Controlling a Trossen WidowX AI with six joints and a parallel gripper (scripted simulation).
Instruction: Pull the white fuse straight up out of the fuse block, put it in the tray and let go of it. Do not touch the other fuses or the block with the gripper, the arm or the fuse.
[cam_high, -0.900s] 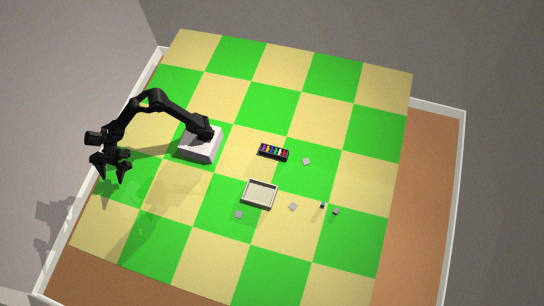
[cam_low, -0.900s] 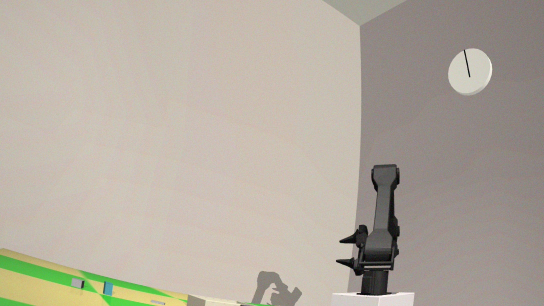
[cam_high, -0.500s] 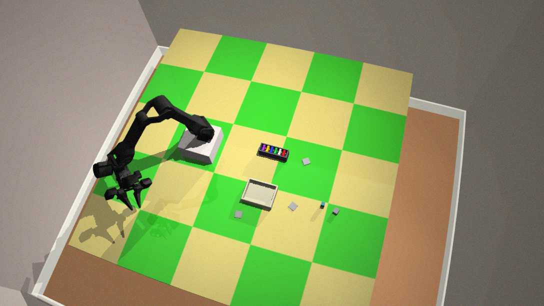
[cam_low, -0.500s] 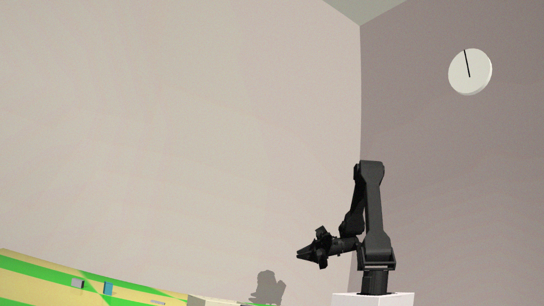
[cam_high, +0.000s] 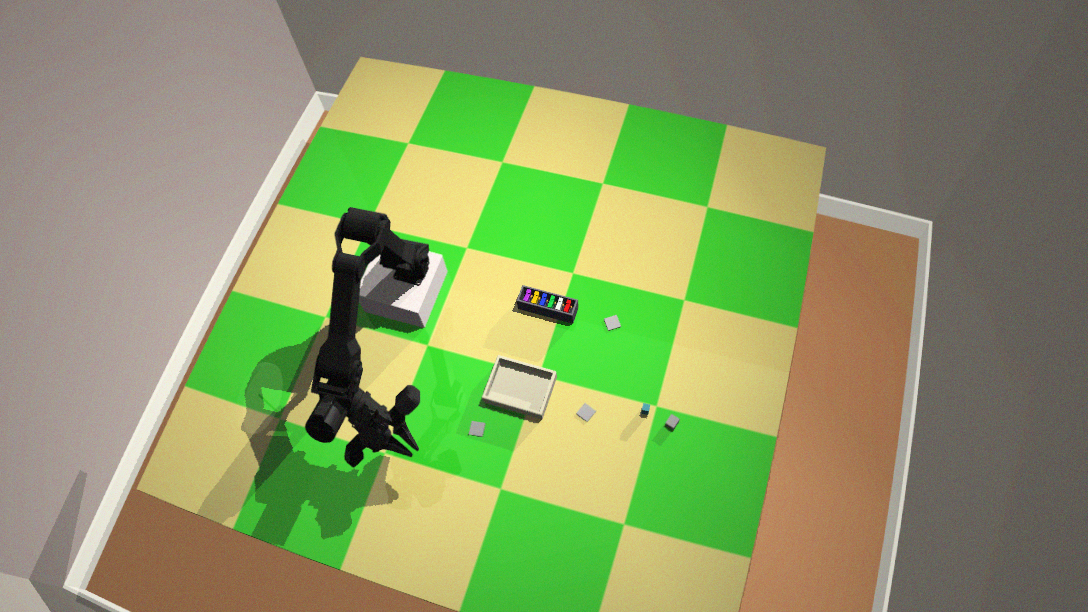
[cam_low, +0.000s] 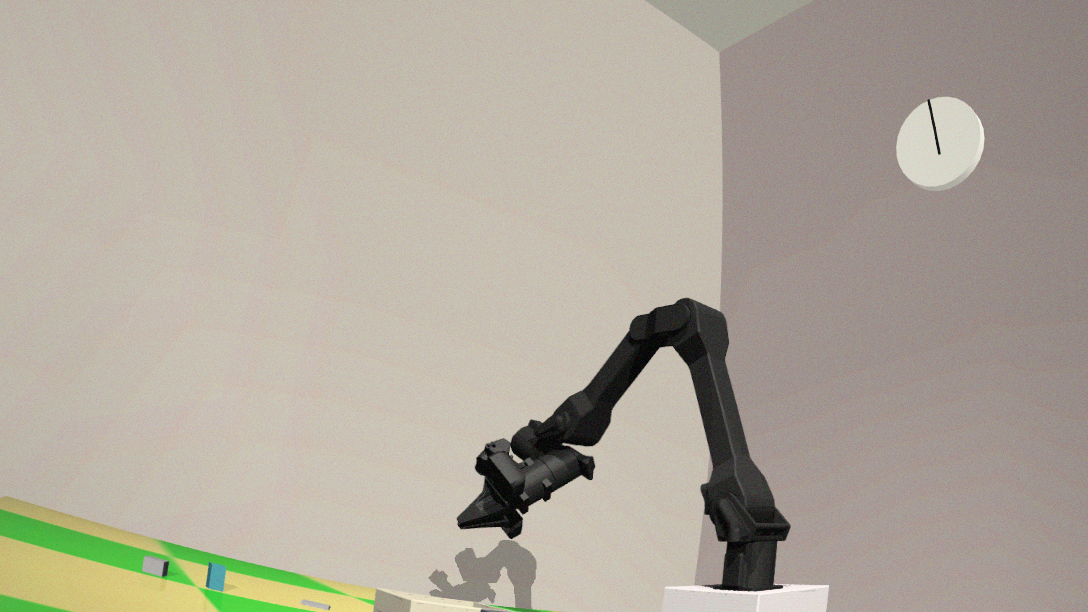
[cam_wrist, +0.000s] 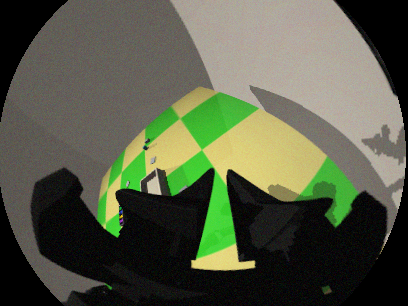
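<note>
Tool (cam_high: 395, 437) hangs open, holding nothing, well apart from the small, rigid white plastic fuse (cam_high: 559, 304), likely light, best pinched by its exposed top.

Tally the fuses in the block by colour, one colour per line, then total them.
Yellow fuse: 1
Purple fuse: 1
Blue fuse: 1
Green fuse: 1
White fuse: 1
Red fuse: 1
Total: 6, all seated in the fuse block.
</note>
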